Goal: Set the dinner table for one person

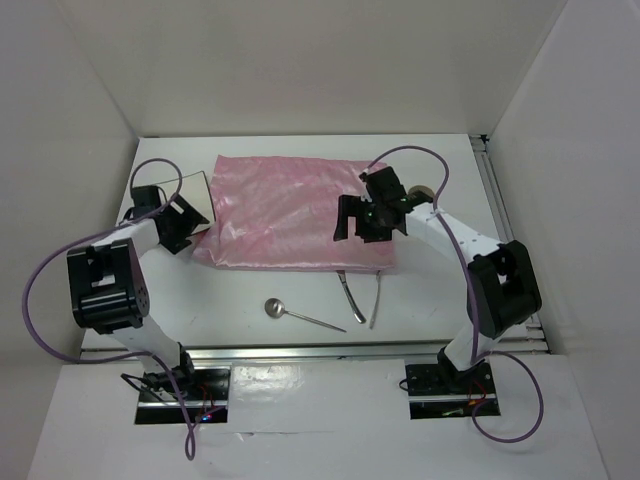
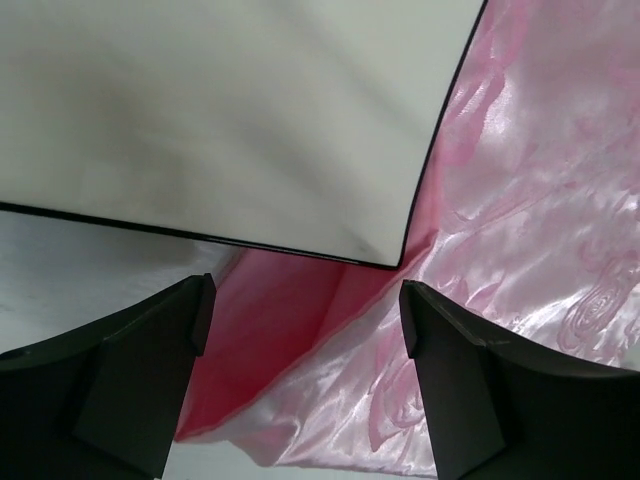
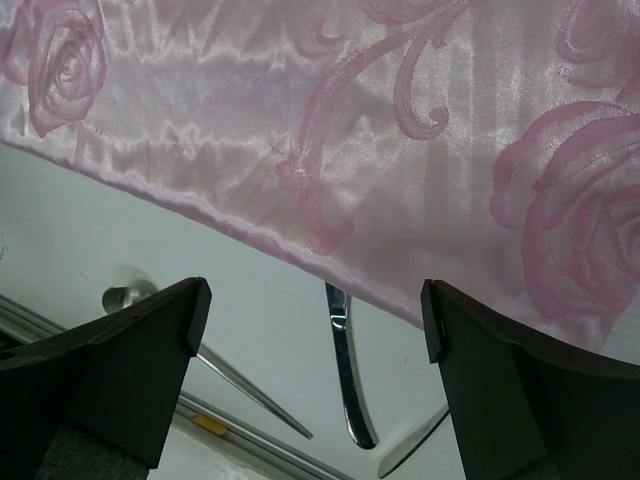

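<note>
The white dinner table [image 1: 250, 300] carries a shiny pink rose-patterned mat [image 1: 290, 205] in its middle. A square white plate [image 1: 192, 190] lies at the mat's left edge. My left gripper [image 1: 182, 222] is open and empty, over the mat's lifted near-left corner [image 2: 270, 330] and the plate's corner [image 2: 250, 120]. My right gripper [image 1: 365, 218] is open and empty above the mat's near-right edge [image 3: 350, 130]. A spoon [image 1: 298, 315] lies in front of the mat. Two metal utensil handles [image 1: 352, 298] [image 1: 377, 300] stick out from under the mat's near edge.
White walls close in the table on three sides. A silver rail [image 1: 300, 352] runs along the near edge and another [image 1: 500, 210] along the right. A small round thing [image 1: 425, 191] shows behind the right arm. The right wrist view shows the spoon [image 3: 125, 297] and the handles [image 3: 345, 370].
</note>
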Controlling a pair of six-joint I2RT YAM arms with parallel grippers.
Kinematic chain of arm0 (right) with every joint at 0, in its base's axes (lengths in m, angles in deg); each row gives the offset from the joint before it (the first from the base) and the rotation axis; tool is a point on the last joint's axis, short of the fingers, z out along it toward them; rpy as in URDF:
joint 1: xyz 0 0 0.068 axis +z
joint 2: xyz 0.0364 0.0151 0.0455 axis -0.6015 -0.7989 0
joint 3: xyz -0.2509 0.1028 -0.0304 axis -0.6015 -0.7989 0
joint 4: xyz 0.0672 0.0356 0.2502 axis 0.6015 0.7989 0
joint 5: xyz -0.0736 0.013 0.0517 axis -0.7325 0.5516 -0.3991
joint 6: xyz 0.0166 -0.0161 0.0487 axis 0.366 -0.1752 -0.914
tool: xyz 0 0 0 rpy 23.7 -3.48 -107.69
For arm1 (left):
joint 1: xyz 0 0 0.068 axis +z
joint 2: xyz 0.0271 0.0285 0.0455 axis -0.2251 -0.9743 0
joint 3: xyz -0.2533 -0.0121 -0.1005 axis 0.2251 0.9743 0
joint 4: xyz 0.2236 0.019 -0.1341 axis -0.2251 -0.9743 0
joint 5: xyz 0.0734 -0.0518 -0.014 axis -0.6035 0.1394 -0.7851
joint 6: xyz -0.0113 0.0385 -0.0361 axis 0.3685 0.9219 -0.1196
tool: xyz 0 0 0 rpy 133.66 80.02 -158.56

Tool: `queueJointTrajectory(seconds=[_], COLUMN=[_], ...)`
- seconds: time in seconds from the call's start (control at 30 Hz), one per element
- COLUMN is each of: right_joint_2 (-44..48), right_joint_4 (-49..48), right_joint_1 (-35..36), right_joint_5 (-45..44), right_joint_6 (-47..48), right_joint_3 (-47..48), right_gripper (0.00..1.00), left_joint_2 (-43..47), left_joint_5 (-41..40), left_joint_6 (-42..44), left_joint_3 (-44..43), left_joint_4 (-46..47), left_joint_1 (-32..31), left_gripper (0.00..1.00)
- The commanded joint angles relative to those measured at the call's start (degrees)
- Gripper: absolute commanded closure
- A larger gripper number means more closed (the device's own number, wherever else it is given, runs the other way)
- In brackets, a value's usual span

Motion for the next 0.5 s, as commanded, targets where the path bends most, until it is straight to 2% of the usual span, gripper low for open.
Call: queueJointTrajectory(seconds=[0.0, 0.13, 0.3, 0.47], right_joint_2=[3.93, 3.93, 4.99, 5.51], right_joint_4=[-0.3, -1.52, -2.85, -4.07], right_joint_1=[0.48, 0.48, 0.48, 0.48], right_joint_5=[-0.59, 0.63, 1.69, 2.92], right_joint_6=[0.09, 0.09, -0.44, -0.44], right_joint_3=[-1.03, -1.03, -2.17, -2.7], right_gripper=[0.0, 0.0, 0.0, 0.0], left_joint_2=[5.4, 9.53, 10.68, 7.79], left_joint_5=[-0.37, -1.15, -1.25, 9.71], left_joint_6=[1.8, 3.29, 5.23, 3.22], left_joint_3=[-2.63, -2.1, -0.17, 3.6], left_joint_4=[-2.3, -5.98, -6.0, 0.06], left_joint_1=[1.89, 7.68, 13.66, 20.68], left_gripper=[0.07, 0.09, 0.08, 0.04])
